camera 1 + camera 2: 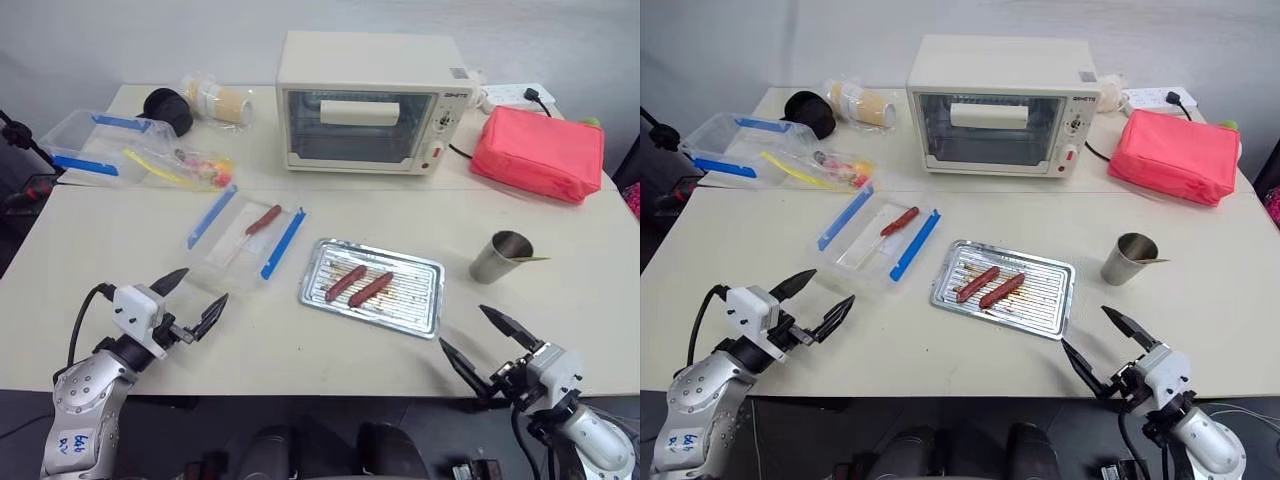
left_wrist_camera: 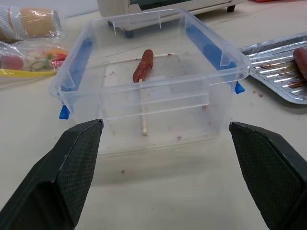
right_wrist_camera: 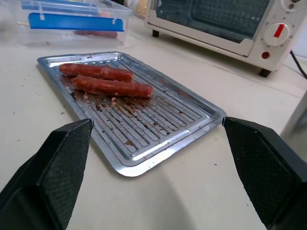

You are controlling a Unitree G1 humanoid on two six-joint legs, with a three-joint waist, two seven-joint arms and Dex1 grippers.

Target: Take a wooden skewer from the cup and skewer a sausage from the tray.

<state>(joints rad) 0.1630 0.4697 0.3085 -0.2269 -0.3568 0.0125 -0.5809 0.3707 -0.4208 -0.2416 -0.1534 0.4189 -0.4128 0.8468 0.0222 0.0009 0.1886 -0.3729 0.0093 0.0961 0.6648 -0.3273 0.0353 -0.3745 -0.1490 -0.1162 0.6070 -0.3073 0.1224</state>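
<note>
Skewer [image 1: 533, 259] rested in cup [image 1: 499, 257] at tray's [image 1: 425, 268] three o'clock; both grippers' fingers gaped empty, ready.

You see a shiny silver tray [image 1: 420, 300] streaked with brown grease, two reddish-brown sausages [image 1: 357, 286], a plain steel cup [image 1: 500, 257], a cream toaster oven [image 1: 370, 100], a coral-pink pouch [image 1: 540, 152], a clear blue-edged container [image 1: 245, 240], black gripper fingers [image 1: 205, 318].
</note>
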